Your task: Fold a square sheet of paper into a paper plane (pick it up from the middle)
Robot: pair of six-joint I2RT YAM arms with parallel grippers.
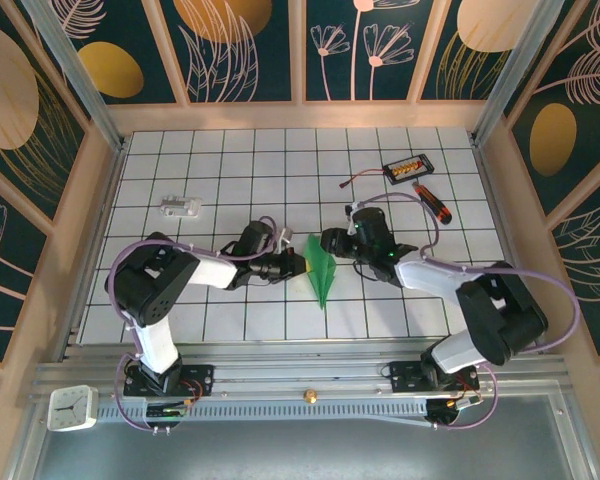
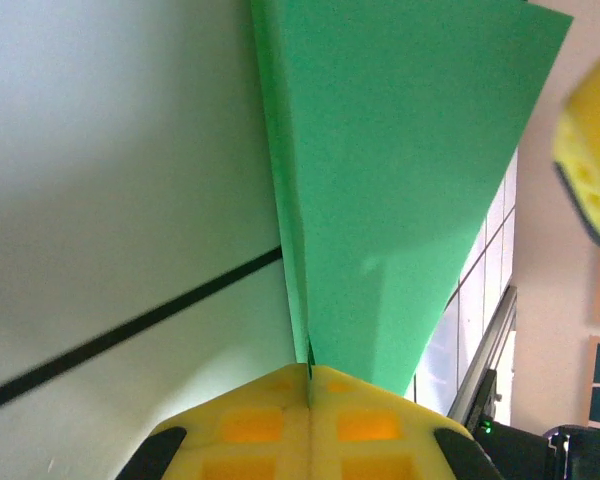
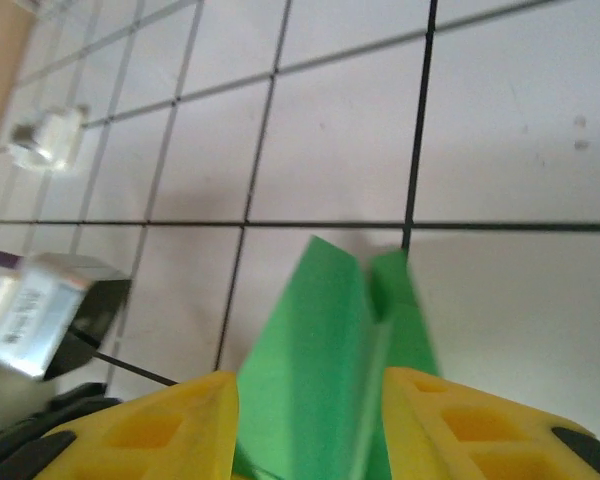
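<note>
The bright-green paper plane (image 1: 321,268), a narrow creased dart, is pinched in the left gripper (image 2: 308,376), below the right gripper's (image 3: 310,405) spread fingers.

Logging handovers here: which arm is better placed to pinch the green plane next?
Probably right. The right gripper stands open, both fingers above the paper plane; the left gripper is shut on it.
</note>
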